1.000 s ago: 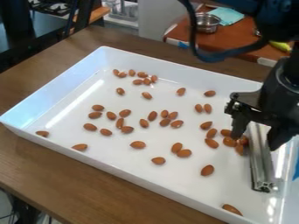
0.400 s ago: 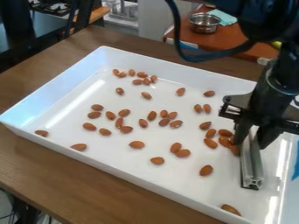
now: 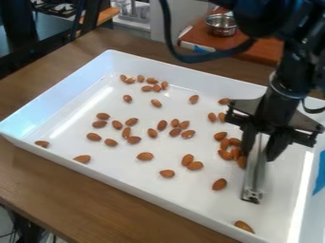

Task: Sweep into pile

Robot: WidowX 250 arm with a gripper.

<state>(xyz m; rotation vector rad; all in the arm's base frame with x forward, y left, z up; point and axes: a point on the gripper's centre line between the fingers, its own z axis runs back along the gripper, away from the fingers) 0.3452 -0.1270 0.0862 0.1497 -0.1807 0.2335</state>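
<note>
The black gripper hangs over the right part of the white tray, shut on a silver metal bar. The bar lies low at the tray floor, its near end pointing toward the front wall. Several almonds are bunched just left of the bar and the gripper, some partly hidden behind the fingers. Other almonds lie scattered over the middle and left of the tray. A small cluster of almonds sits near the back wall, and three almonds lie by the front wall.
The tray's raised walls surround the almonds on a brown wooden table. Behind it, a metal bowl stands on a reddish-brown counter. The arm's dark cable loops above the tray's back edge. Blue tape shows at the right edge.
The gripper has moved left with the metal bar, and the bar now stands closer to the nearby almonds. The almonds beside it have shifted left, and the tray has slid slightly left.
</note>
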